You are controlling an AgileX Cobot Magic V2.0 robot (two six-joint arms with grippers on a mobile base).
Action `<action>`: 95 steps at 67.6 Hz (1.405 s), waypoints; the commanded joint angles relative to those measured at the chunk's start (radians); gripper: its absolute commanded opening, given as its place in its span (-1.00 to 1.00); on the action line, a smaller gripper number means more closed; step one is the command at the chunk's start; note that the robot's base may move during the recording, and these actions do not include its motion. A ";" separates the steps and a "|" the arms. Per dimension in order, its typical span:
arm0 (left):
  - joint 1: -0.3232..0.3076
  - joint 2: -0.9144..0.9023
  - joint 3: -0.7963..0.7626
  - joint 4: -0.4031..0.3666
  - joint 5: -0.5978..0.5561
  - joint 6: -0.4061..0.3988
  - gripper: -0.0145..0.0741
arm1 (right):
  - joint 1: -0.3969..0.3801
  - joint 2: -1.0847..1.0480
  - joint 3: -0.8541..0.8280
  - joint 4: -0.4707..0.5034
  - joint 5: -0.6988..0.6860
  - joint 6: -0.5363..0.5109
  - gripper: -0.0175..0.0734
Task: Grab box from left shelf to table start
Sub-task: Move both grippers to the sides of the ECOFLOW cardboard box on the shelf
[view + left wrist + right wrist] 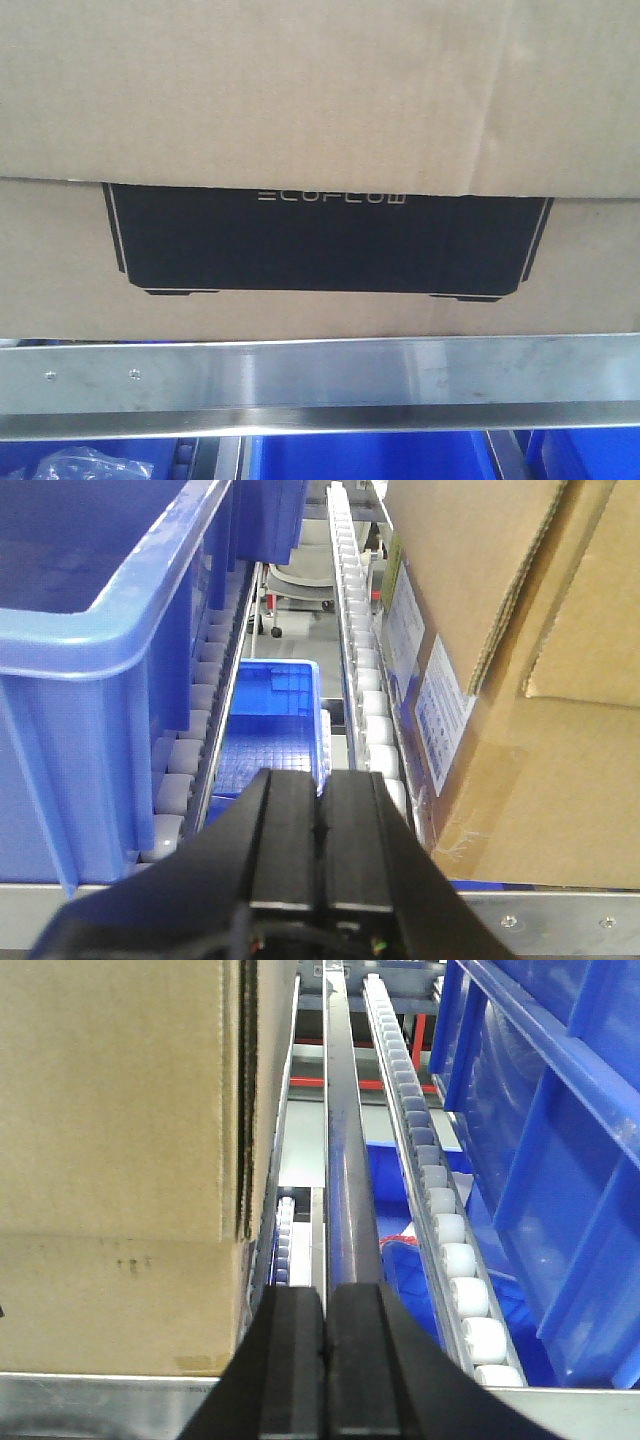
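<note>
A large cardboard box [320, 80] fills nearly the whole front view. It sits on the shelf surface [320, 385], right behind the brushed steel front rail. A black printed panel [325, 240] with pale lettering (it seems to read "ECOFLOW") covers the middle of the box face, and a flap overlaps the top edge of the panel. Blue plastic shows beneath the rail.

From the left wrist view, the left pincer [320, 785] is clenched, its two black fingers pressed together with only a thin seam between them and nothing held. It points into the gap beside the box and does not touch it. The box stands to the right of that gap, with white labels [440, 710] on its side. A tall blue crate [90, 680] stands to the left. A white roller track [362, 680] runs along the foot of the box, and a lower blue bin [270, 720] shows through the gap.

From the right wrist view, the right pincer [325, 1295] is likewise clenched on nothing. It points along a grey metal bar [345, 1160]. The box stands to its left and another blue crate [540, 1160] to its right, past a second roller track [440, 1210].
</note>
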 commanded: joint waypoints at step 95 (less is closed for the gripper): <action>0.001 0.311 -0.669 -0.054 0.256 0.000 0.05 | 0.002 -0.005 0.002 -0.001 -0.095 -0.005 -0.49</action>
